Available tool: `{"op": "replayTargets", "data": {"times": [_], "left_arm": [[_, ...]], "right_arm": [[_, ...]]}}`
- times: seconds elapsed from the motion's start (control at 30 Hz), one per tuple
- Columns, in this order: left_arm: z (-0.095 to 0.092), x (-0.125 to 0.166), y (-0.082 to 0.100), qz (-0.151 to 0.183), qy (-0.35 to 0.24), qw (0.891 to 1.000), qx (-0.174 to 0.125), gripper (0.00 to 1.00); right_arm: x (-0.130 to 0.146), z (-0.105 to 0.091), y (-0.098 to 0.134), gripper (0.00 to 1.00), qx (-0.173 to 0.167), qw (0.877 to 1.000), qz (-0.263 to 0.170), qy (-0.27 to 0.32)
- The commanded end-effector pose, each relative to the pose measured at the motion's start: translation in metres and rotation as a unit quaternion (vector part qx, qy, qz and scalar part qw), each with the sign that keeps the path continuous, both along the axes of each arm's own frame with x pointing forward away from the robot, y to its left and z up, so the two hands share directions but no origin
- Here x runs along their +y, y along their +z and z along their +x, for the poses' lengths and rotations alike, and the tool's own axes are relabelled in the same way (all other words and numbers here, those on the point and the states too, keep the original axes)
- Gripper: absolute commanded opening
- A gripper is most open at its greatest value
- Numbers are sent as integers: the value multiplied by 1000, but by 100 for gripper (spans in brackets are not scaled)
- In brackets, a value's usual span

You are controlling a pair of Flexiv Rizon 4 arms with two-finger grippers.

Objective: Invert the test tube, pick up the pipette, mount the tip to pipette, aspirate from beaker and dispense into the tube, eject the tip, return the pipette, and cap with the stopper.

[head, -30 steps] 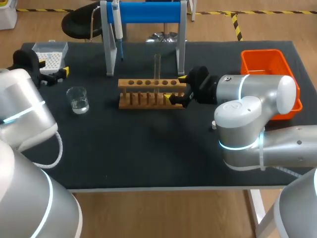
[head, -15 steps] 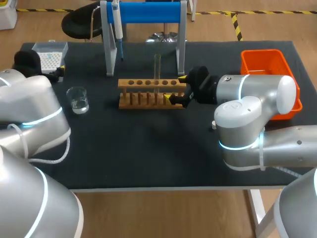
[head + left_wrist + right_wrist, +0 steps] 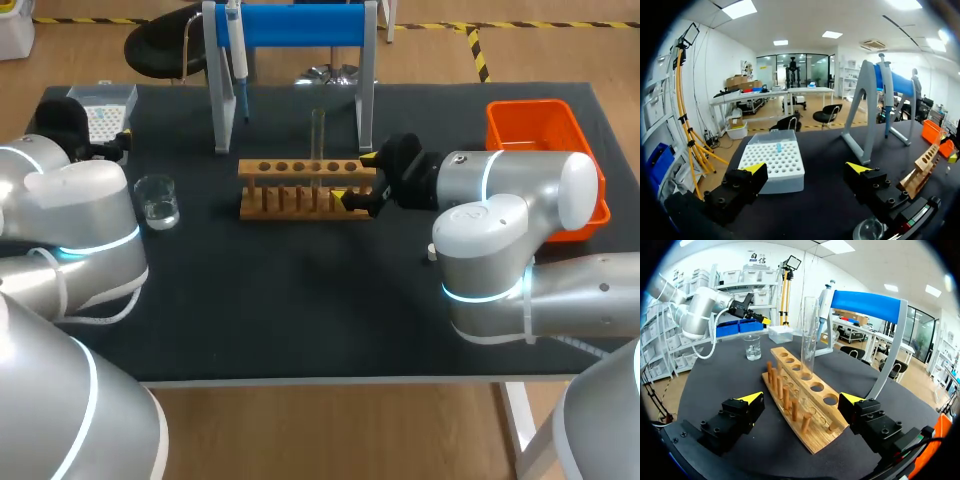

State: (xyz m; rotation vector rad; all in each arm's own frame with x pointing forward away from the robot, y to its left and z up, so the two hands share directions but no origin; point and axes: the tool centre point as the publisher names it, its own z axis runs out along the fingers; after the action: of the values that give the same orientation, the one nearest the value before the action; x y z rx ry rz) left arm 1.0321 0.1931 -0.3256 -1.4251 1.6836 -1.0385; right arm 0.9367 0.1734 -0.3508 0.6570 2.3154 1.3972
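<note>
Across the black desk (image 3: 300,300), the one clear difference from a second ago is the left arm (image 3: 80,215). Its big silver elbow has swung in from the desk's left edge and now bulks beside the beaker (image 3: 158,200), while its wrist has drawn back towards the tip box (image 3: 110,108) at the far left corner. The right arm (image 3: 500,230) has not stirred, and the blue stand (image 3: 295,25), orange bin (image 3: 535,125), wooden rack (image 3: 300,190) and test tube (image 3: 318,140) sit where they did. From overhead the left gripper's black body and one finger are in plain view. The left wrist view shows the left gripper (image 3: 806,168) with fingers spread wide and nothing between them, the tip box (image 3: 774,160) just ahead of it and the beaker's rim low beside one finger. That view also shows the pipette (image 3: 885,95) hanging on the stand (image 3: 865,100), with the rack (image 3: 922,167) off to the side. The right wrist view shows what the overhead view blurs. The right gripper (image 3: 801,398) has its fingers apart on either side of the rack's near end, with a gap on both sides. The test tube (image 3: 809,337) stands upright in the third hole from that end, open mouth up, touched by neither finger.
</note>
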Motion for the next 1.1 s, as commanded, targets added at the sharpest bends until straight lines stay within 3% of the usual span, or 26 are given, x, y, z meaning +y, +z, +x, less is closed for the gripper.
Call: {"op": "replayTargets", "data": {"times": [0.03,0.6,1.1], "left_arm": [[9,9,9,0,-12,1000,28,100],[25,24,8,6,-3,999,37,100],[53,25,-4,4,5,1000,20,100]], "right_arm": [[1,0,0,100,0,1000,-1,-1],[1,0,0,100,0,1000,-1,-1],[1,0,0,100,0,1000,-1,-1]]}}
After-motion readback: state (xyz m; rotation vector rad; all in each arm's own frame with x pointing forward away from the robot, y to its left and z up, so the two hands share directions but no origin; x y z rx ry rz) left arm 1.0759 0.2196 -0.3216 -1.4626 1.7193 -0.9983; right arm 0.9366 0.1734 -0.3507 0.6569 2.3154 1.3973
